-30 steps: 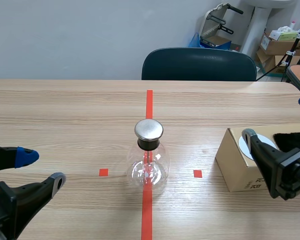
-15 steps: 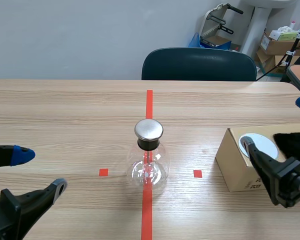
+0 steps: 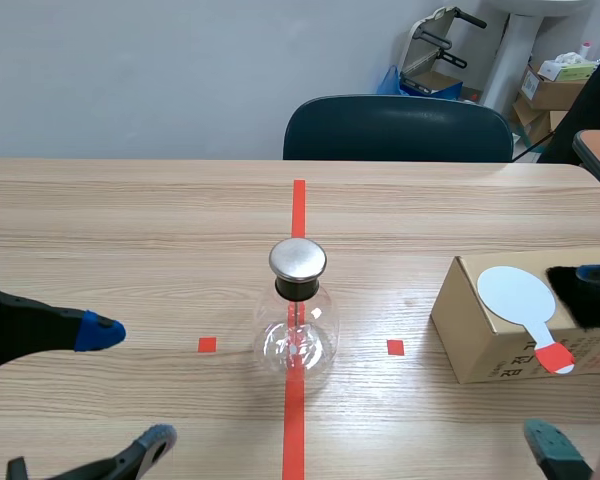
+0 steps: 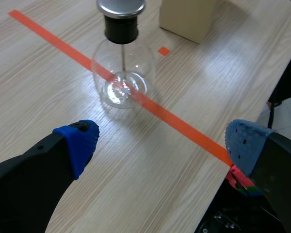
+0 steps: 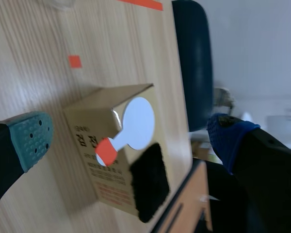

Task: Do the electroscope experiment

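The electroscope (image 3: pixel 298 318), a clear glass flask with a round metal cap (image 3: pixel 298 259), stands on the red tape line at the table's middle. In the left wrist view the electroscope (image 4: pixel 122 73) is ahead of my left gripper (image 4: pixel 162 143), which is open and empty. A white disc paddle (image 3: pixel 519 294) with a red handle lies on a cardboard box (image 3: pixel 475 335) at the right, beside a black fur cloth (image 3: pixel 592 298). My right gripper (image 3: pixel 575 360) hovers open near that box. The right wrist view shows the paddle (image 5: pixel 136 122) and cloth (image 5: pixel 150 182) ahead of my right gripper (image 5: pixel 131 136).
A dark chair (image 3: pixel 398 128) stands behind the table's far edge. Boxes and gear (image 3: pixel 560 85) sit in the back right corner of the room. My left gripper (image 3: pixel 128 385) is low at the near left, near the table's front edge.
My left gripper has shifted right and toward the near edge. The right gripper has drawn back toward the near edge, uncovering the paddle on the box.
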